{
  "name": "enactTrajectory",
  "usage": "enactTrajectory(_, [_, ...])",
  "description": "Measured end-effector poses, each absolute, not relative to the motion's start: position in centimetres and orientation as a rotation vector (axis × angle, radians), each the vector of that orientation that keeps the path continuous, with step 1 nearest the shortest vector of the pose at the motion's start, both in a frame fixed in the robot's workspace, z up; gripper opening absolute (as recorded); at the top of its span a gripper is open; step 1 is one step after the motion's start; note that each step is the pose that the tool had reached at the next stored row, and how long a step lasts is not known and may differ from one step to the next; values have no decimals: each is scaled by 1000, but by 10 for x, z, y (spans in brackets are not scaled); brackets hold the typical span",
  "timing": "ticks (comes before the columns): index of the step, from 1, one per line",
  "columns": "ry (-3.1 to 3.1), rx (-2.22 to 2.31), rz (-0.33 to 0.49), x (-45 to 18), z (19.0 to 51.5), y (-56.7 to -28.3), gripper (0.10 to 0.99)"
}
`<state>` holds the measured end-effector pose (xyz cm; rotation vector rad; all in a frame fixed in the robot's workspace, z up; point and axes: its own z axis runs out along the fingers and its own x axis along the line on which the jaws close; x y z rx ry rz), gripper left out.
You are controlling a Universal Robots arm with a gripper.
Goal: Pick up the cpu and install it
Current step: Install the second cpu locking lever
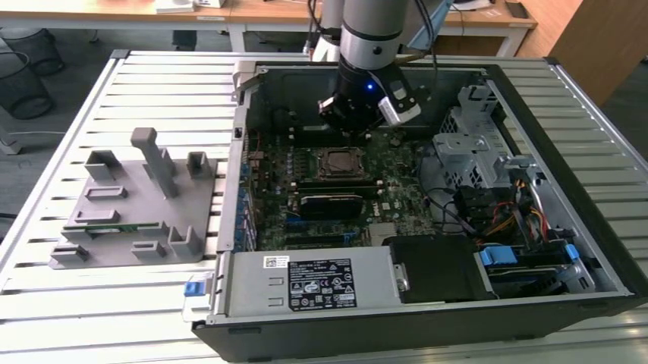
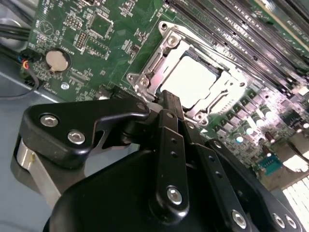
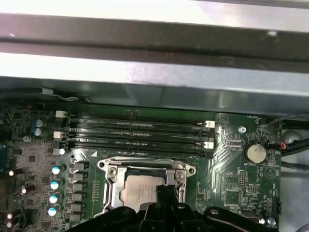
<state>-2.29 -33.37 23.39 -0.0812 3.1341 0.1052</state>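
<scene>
— Inside the open computer case [image 1: 567, 189], where's the cpu [image 2: 195, 79]?
— Seated in the motherboard [image 1: 400, 163] socket [image 3: 145, 186], just beyond the gripper [image 2: 170, 104].
— Fingers?
— Closed together, holding nothing.
— Surroundings?
— Slatted metal table [image 1: 152, 91], grey fixture [image 1: 132, 205] beside the case, wooden desks [image 1: 263, 11] behind.

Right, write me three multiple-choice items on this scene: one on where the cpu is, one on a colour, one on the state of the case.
1. The cpu lies:
A outside the case
B in the socket
C on the drive cage

2. The motherboard is:
A green
B red
C white

3. The computer case is:
A shut
B open, with its inside showing
C lying face down

B: the metal socket frame surrounds it in both wrist views.
A: the board is green around its parts.
B: the exterior view sees straight inside.
</scene>
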Motion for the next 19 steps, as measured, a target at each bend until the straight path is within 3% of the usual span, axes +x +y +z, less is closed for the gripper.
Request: enactTrajectory(19, [3139,-81,106,-23,237,-370,106])
